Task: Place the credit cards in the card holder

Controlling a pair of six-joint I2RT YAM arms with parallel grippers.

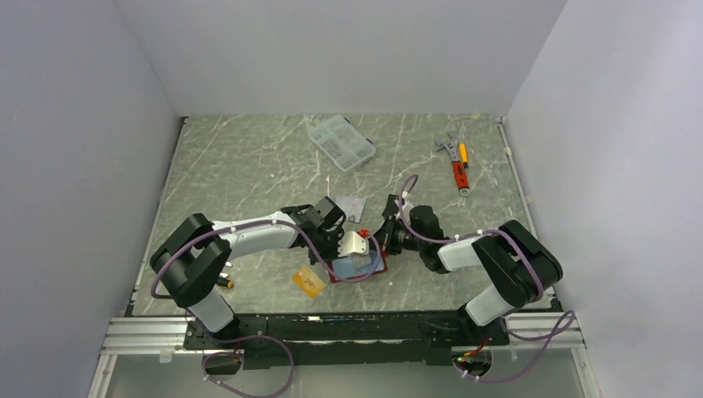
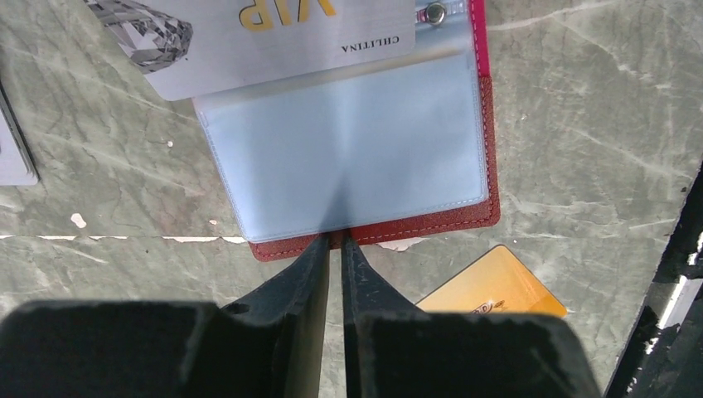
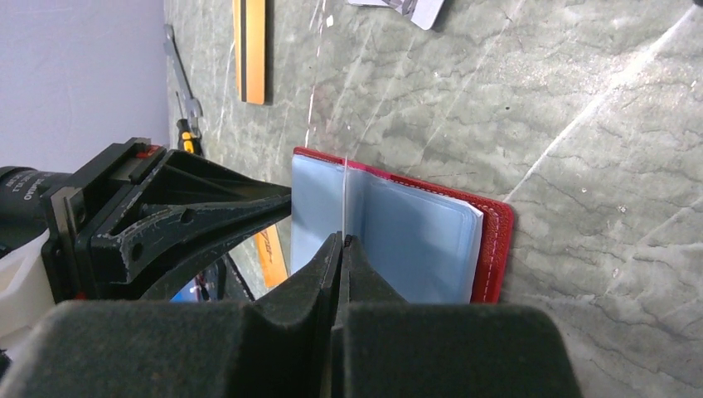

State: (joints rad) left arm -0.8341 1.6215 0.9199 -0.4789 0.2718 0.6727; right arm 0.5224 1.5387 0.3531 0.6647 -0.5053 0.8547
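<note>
The red card holder (image 1: 375, 269) (image 2: 414, 225) (image 3: 494, 240) lies open on the table, light blue sleeves up. A silver-grey credit card (image 2: 273, 33) reaches over its far end. In the right wrist view that card is a thin edge (image 3: 344, 191), and my right gripper (image 3: 342, 238) (image 1: 386, 239) is shut on it. My left gripper (image 2: 336, 240) (image 1: 338, 249) has its tips on the holder's near red edge, with only a narrow slit between the fingers and that edge in it. An orange-gold credit card (image 1: 308, 282) (image 2: 489, 286) lies flat beside the holder. Another grey card (image 1: 352, 206) (image 2: 15, 149) lies behind it.
A clear compartment box (image 1: 340, 141) sits at the back centre. A wrench (image 1: 448, 149) and a red-orange cutter (image 1: 458, 170) lie at the back right. Grey walls close in both sides and the back. The black base rail (image 1: 348, 327) runs along the near edge.
</note>
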